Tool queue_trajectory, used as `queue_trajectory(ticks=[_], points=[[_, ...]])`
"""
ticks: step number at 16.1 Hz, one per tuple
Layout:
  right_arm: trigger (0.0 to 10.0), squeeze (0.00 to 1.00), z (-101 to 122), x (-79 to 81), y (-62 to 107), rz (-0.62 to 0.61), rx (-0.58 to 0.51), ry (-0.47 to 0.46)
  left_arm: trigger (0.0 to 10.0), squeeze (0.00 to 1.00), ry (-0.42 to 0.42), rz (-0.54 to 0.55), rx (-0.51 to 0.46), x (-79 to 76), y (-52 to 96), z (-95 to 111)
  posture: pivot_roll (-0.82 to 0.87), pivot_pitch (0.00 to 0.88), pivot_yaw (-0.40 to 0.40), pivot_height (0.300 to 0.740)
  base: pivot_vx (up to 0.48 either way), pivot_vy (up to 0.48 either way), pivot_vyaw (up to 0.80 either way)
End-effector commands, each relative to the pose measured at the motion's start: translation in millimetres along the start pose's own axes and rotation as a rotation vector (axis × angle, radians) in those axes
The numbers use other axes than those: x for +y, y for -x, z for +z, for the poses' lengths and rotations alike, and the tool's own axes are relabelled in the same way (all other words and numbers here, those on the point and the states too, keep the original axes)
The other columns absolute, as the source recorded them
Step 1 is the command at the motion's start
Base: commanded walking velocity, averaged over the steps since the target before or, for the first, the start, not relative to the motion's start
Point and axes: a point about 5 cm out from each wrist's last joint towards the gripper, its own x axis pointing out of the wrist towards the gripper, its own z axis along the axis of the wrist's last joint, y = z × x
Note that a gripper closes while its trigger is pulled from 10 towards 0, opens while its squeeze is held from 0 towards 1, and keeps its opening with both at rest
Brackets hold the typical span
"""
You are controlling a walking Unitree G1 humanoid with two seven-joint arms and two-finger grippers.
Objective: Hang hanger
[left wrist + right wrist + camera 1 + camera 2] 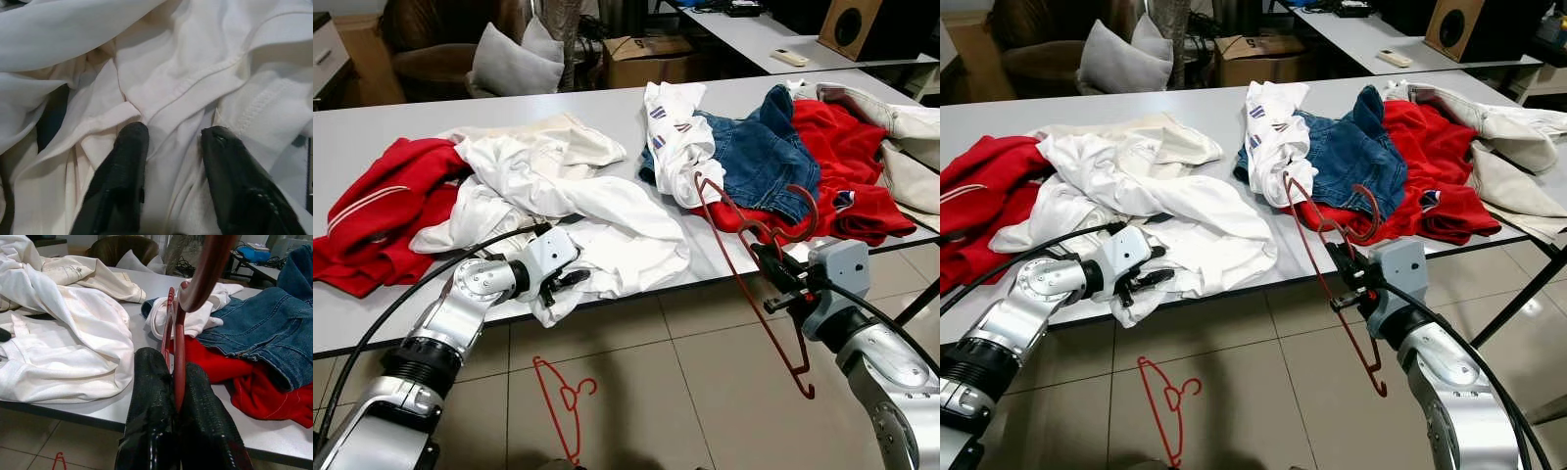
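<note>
Your right gripper (773,279) is clamped on the red hanger (744,269), held just off the table (372,323) edge; your left gripper (171,147), fingers parted, presses into the table's white garment (607,215).

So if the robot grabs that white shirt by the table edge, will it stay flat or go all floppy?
Probably floppy: the white shirt already lies in soft folds and droops over the table edge. It looks thin, so likely light. The left gripper is open against it and would likely lift one bunch while the rest trails. The right gripper holds the red hanger.
</note>
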Motion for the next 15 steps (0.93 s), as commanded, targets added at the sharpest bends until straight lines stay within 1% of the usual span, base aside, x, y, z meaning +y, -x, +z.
queue_trajectory(ticks=[1,2,3,9,11,13,15], points=[[10.0,0.0,3,-1.8,0.0,0.0,-0.012,0.02,1.0,0.0,-0.014,0.018,-0.006,3.8,-1.4,5,-0.11,0.0,0.011,0.71,0.0,0.0,0.0],[10.0,0.0,3,-1.7,2.0,0.0,-0.007,0.018,0.3,0.0,-0.01,0.022,-0.015,1.8,-3.1,6,-0.12,0.0,0.001,0.71,0.0,0.0,0.0],[10.0,0.0,2,-1.4,2.6,0.003,-0.003,0.019,0.0,0.0,-0.008,0.024,-0.019,0.7,-3.8,7,-0.12,0.0,-0.001,0.71,0.0,0.0,0.0],[10.0,0.0,0,2.8,2.1,0.01,0.004,0.012,0.0,0.0,0.016,0.03,-0.053,-3.2,-3.7,10,-0.11,0.0,0.003,0.71,0.0,0.0,0.0],[10.0,0.0,-1,3.9,3.9,0.015,0.009,0.014,0.0,0.0,0.086,0.058,-0.105,3.9,-3.3,17,-0.12,0.0,0.008,0.71,0.0,0.0,0.0],[10.0,0.0,0,0.8,5.4,-0.006,0.003,0.018,0.0,0.0,0.162,0.077,-0.186,16.3,-3.8,33,-0.13,0.0,0.02,0.71,0.0,0.0,0.0],[10.0,0.0,0,1.1,7.7,-0.021,-0.001,0.022,0.0,0.0,0.187,0.092,-0.236,26.2,-1.3,44,-0.15,0.0,0.05,0.71,0.0,0.0,0.0]])
